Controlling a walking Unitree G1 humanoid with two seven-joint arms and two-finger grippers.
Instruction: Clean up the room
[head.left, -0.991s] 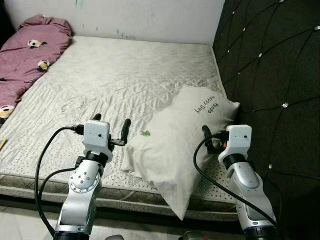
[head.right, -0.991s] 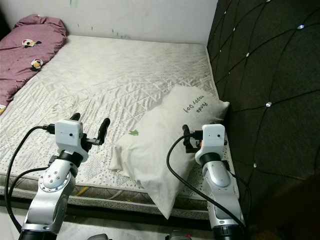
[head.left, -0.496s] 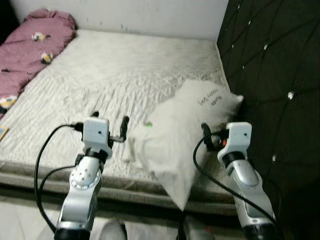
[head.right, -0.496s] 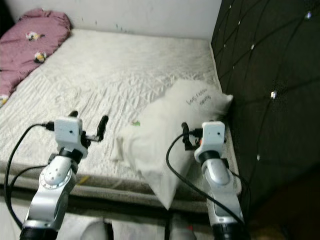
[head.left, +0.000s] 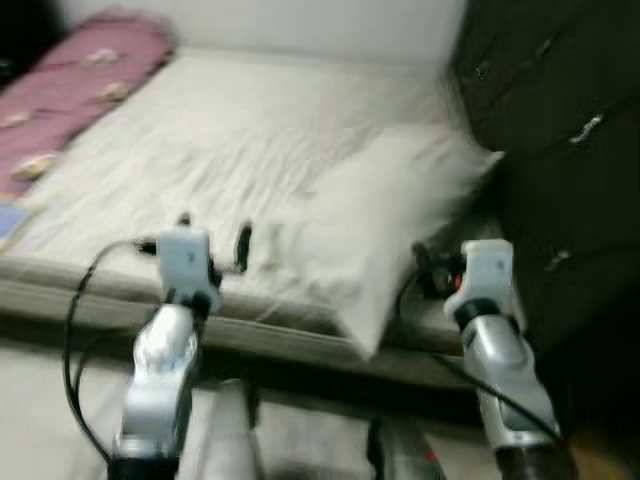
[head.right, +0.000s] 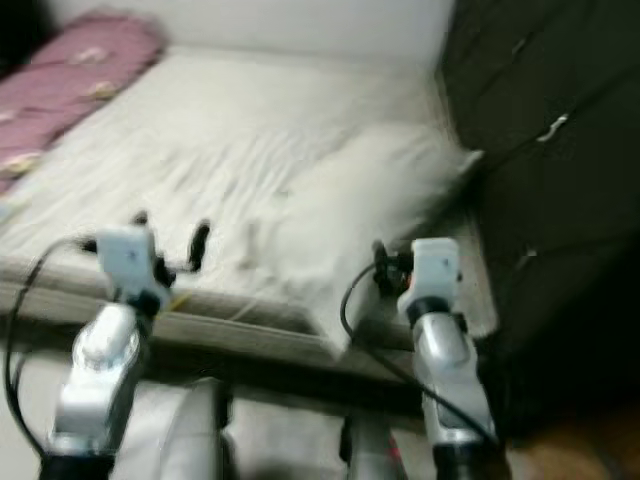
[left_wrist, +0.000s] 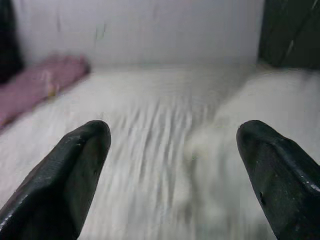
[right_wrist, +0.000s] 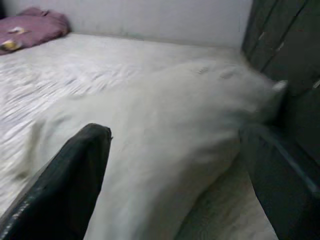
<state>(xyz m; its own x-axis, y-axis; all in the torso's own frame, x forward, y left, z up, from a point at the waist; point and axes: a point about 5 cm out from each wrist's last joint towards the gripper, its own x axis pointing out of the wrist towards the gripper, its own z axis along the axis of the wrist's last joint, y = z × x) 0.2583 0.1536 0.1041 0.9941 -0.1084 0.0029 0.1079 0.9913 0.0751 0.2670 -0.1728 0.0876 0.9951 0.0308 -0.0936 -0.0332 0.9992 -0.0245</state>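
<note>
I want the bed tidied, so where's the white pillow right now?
In the head views the white pillow lies on the right side of the mattress, against the dark headboard, one corner hanging over the near edge.

White pillow (head.left: 385, 225) lying askew on mattress (head.left: 200, 150), corner overhanging edge.

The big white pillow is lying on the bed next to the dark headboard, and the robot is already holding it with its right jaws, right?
Not quite. The white pillow does lie on the bed beside the dark headboard, but the right gripper is not holding it. The right wrist view shows its jaws open, with the pillow ahead of them.
</note>
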